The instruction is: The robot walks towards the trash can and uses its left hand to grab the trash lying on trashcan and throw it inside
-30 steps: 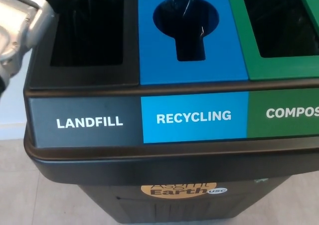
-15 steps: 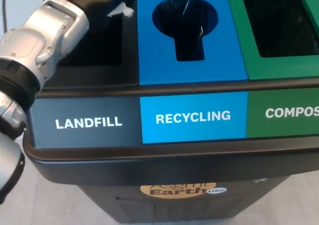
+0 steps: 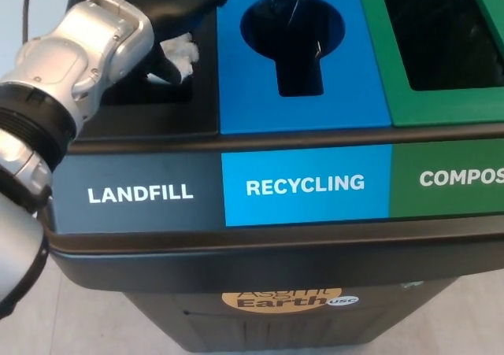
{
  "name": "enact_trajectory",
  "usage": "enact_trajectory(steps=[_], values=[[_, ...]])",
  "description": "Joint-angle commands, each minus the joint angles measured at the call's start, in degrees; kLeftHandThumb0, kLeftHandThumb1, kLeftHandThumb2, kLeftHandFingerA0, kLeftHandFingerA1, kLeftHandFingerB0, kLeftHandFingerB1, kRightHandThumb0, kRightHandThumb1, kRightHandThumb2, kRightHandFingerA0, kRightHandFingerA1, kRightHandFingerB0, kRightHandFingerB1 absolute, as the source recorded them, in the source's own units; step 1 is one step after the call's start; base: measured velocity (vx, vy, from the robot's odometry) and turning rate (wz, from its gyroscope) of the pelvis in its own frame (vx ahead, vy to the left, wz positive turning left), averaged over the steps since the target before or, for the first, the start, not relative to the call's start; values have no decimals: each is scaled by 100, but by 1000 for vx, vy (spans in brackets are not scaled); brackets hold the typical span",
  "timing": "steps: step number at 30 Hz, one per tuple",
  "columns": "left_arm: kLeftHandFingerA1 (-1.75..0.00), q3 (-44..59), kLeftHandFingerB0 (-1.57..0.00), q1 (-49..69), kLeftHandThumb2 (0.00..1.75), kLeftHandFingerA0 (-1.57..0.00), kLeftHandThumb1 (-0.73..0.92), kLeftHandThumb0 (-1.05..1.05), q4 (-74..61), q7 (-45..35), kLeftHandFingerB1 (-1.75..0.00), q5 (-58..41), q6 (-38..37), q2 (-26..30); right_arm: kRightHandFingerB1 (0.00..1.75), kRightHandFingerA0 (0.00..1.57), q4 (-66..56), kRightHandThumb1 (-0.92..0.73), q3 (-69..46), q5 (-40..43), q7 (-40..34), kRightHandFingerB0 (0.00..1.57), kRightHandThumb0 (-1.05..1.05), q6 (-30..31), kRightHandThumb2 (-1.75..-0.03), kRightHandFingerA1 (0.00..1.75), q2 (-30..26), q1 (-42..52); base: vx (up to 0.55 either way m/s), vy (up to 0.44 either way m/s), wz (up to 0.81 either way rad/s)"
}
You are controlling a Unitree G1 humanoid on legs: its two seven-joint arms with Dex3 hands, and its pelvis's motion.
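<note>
We see a trash can (image 3: 260, 253) whose black body looks like smooth moulded plastic with a soft sheen along its rounded front edge. Its blue lid panel (image 3: 236, 95) and green lid panel (image 3: 441, 107) look like flat, matt plastic, and the printed label strip (image 3: 303, 184) beneath them is smooth. Inside the blue opening, a dark bin liner (image 3: 291, 1) shows as thin, glossy, wrinkled film. The trash (image 3: 181, 56) looks like crumpled white paper or tissue, rough and matt. Our left arm (image 3: 79, 56) has a silvery shell with a satin finish, metal or painted plastic, we cannot tell which. The left hand (image 3: 175, 9) is matt black.
</note>
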Motion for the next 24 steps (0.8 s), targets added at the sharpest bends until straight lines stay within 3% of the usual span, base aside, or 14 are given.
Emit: enact_trajectory(steps=[1,2,3,7,8,11,12,15,16,17,18,21,22,24], values=[[-36,-481,-6,-382,55,0,45,-83,70,-2254,-29,681,1143,14,36,77,-9,-72,-60,87,-14,55,-55,-169,-62,75,-44,108,0,0,0],[-36,-485,-6,-380,55,0,45,-83,61,-2272,-29,681,1155,15,36,77,-5,-72,-60,89,-11,55,-55,-169,-62,75,-41,107,0,0,0],[-34,-504,-7,-374,55,0,46,-80,32,-2283,-29,705,1151,30,37,79,-14,-71,-53,73,-52,55,-57,-203,-63,87,-33,140,0,0,0],[-35,-494,-7,-344,55,0,45,-78,-86,-2275,-28,713,1195,100,36,77,24,-73,-47,61,-83,53,-59,-243,-63,75,-26,201,0,0,0],[-23,-486,-1,-337,85,0,40,-70,-99,-2284,-26,721,1258,102,36,76,25,-73,-54,75,-65,55,-60,-238,-62,69,-27,217,0,0,0],[-23,-478,-1,-304,85,0,40,-71,-150,-2327,-27,784,1386,105,36,77,34,-73,-55,76,-65,55,-60,-236,-62,69,-23,235,0,0,0],[-32,-475,0,-276,86,-1,37,-68,-162,-2298,-31,807,1432,110,36,79,35,-73,-60,83,-65,55,-61,-252,-63,73,-25,239,0,0,0],[-32,-462,0,-223,86,-1,37,-68,-225,-2300,-31,853,1524,125,36,79,29,-73,-72,97,-58,55,-61,-277,-63,73,-30,249,0,0,0],[-36,-453,-7,-216,55,0,46,-81,-238,-2315,-29,858,1534,125,36,78,65,-72,-67,85,-80,55,-61,-294,-62,68,-30,234,0,0,0],[-36,-438,-7,-203,55,0,46,-81,-261,-2341,-29,868,1549,126,36,78,111,-72,-62,70,-106,55,-61,-317,-62,68,-29,215,0,0,0],[-20,-420,-2,-215,88,0,43,-77,-280,-2382,-19,859,1546,121,36,78,99,-72,-64,72,-100,55,-61,-302,-62,66,-29,227,0,0,0],[-20,-236,-1,-280,87,0,42,-79,-388,-2478,-13,721,1536,101,42,78,77,-61,-70,82,-73,51,-68,-340,-73,76,-45,285,0,0,0],[-24,-83,0,-283,88,0,43,-77,-503,-2427,-12,609,1556,117,36,76,85,-73,-65,77,-69,55,-63,-350,-62,68,-47,285,0,0,0],[-24,101,0,-271,88,0,43,-77,-652,-2373,-12,499,1588,139,36,76,98,-73,-61,69,-66,55,-63,-356,-62,68,-48,280,0,0,0]])
